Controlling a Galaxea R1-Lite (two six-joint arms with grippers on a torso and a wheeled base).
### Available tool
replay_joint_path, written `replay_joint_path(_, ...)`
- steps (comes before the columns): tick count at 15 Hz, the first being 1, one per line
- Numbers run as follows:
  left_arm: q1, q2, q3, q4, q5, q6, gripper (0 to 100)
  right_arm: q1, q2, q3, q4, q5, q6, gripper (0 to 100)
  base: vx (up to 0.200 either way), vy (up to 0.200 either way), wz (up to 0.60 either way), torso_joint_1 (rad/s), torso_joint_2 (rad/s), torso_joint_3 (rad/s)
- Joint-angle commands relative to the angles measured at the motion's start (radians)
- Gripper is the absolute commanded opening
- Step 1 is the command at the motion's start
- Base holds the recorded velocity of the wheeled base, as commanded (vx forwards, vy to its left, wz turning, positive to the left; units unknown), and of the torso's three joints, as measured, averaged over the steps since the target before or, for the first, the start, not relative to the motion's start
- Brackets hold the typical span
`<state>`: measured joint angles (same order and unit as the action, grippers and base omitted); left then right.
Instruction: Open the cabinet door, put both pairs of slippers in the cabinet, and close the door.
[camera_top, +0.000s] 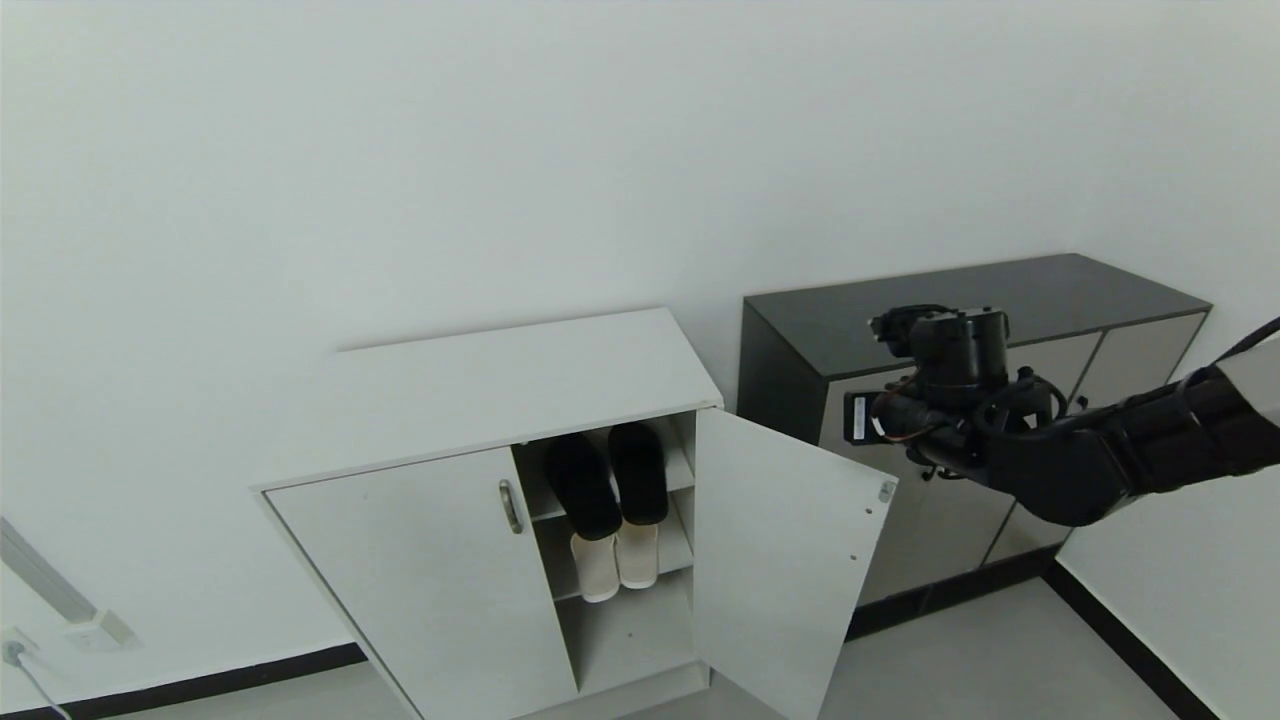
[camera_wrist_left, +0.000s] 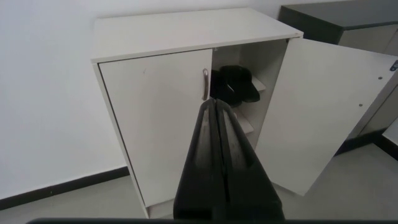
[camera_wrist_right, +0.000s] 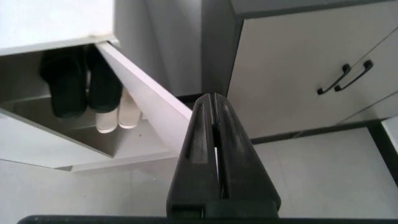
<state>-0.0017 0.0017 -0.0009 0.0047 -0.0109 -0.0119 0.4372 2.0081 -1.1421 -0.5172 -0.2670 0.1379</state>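
Though shut on left, open at right door (camera_top: 780, 560) of cabinet (camera_top: 500, 380): black slippers (camera_top: 610, 480) on upper shelf (camera_top: 681, 472), white slippers (camera_top: 617, 562) beneath. Both pressed closed, empty: left gripper (camera_wrist_left: 215, 102), right gripper (camera_wrist_right: 216, 99).

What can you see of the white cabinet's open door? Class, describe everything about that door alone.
The open door is a flat, plain white panel, apparently laminated board. It stands upright, joined along the right edge of the white cabinet, and is swung well outward with its inner face showing. A small metal fitting sits near its upper free corner, with a few tiny dots below it. Its lower edge hangs just above the floor. Only the cabinet touches it.
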Motion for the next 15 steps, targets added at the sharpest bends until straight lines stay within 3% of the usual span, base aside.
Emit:
replay_joint_path(1,0.0,0.0,-0.001,0.0,0.0,0.0,0,-0.023,0.089,-0.042,-0.001,0.006,0.003,0,0.0,0.0,0.0,0.0,0.0,0.0)
replay_joint_path(15,0.0,0.0,-0.001,0.0,0.0,0.0,0,-0.054,0.241,-0.122,-0.004,0.026,0.06,0,0.0,0.0,0.0,0.0,0.0,0.0)
